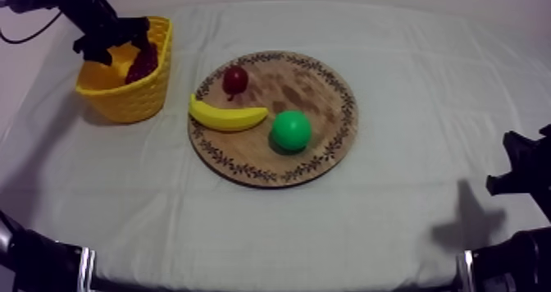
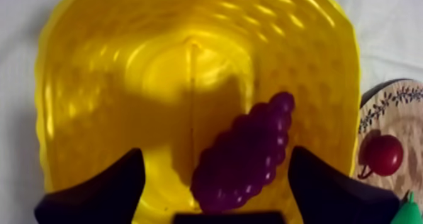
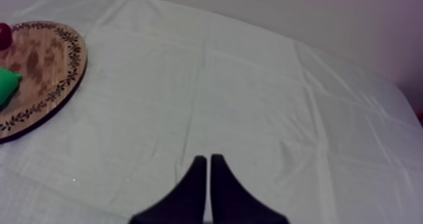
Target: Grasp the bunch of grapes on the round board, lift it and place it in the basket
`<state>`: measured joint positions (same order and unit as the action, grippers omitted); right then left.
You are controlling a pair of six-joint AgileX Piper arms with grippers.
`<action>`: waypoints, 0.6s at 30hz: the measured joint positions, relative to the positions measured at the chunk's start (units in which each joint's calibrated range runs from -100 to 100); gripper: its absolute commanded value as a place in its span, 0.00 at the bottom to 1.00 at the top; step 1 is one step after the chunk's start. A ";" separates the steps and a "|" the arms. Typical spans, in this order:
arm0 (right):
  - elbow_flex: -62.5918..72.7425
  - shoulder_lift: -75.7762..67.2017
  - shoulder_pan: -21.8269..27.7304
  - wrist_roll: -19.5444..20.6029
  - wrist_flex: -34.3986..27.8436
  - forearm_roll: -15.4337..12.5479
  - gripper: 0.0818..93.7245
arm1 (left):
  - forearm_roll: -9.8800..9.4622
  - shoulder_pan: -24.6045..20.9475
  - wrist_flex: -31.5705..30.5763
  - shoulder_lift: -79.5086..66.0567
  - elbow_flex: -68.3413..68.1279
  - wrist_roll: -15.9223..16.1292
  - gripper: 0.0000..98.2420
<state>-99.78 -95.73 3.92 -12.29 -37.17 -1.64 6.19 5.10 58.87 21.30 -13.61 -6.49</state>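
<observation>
1. My left pincer (image 2: 215, 152) hangs over the yellow basket (image 2: 113, 82). Its two black fingers (image 2: 94, 192) are spread wide and nothing is clamped between them.
2. The bunch of grapes (image 2: 248, 154) lies inside the basket, slanted across its floor, below and between my two fingers. As far as I can tell neither finger touches it, though the near end of the bunch is hidden behind my own pincer.
3. Seen from above, the basket stands by the far left corner of the counter (image 1: 393, 230). The grapes show dark against the inside of the basket wall that faces the board.
4. The round wooden board (image 1: 320, 90) with its patterned rim lies about the middle of the counter, near the basket but apart from it.
5. Three toy fruits are on the board:
   - The small red fruit (image 1: 235, 79) sits by the board's far left rim.
   - The banana (image 1: 227, 116) lies along the left rim, with one tip reaching out over it toward the basket.
   - The green pear (image 1: 291, 131) sits just beside the banana's other tip, toward the board's near side.
6. My right pincer (image 3: 208, 158) sits low over bare cloth by the counter's right edge, well apart from the board. Its fingers are pressed together into a narrow wedge and hold nothing.
</observation>
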 measured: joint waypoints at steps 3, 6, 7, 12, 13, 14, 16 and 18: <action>0.00 0.00 0.00 0.00 0.00 0.00 0.00 | -0.49 0.04 -1.13 -0.67 -0.85 -0.49 0.93; 0.00 0.00 0.00 0.00 0.00 0.00 0.00 | -0.88 0.13 -2.32 -1.30 -1.60 -0.68 0.93; 0.00 0.00 0.00 0.00 0.00 0.00 0.00 | -1.02 0.15 -2.55 -1.56 -1.72 -0.80 0.93; 0.00 0.00 0.00 0.00 0.00 0.00 0.00 | -1.32 0.40 -3.50 -2.85 -2.76 -0.80 0.90; 0.00 0.00 0.00 0.00 0.00 0.00 0.00 | -1.32 0.46 -3.63 -3.21 -3.02 -0.74 0.88; 0.00 0.00 0.00 0.00 0.00 0.00 0.00 | -1.38 0.61 -3.74 -3.48 -3.26 -0.66 0.86; 0.00 0.00 0.00 0.00 -0.15 0.00 0.00 | -1.50 0.88 -4.08 -4.45 -3.93 -0.49 0.80; 0.00 0.00 0.00 0.00 0.01 0.00 0.00 | -1.85 1.21 -4.50 -5.77 -4.59 -0.49 0.75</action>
<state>-99.78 -95.73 3.92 -12.29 -37.16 -1.64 4.34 6.31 54.38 15.54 -18.20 -6.98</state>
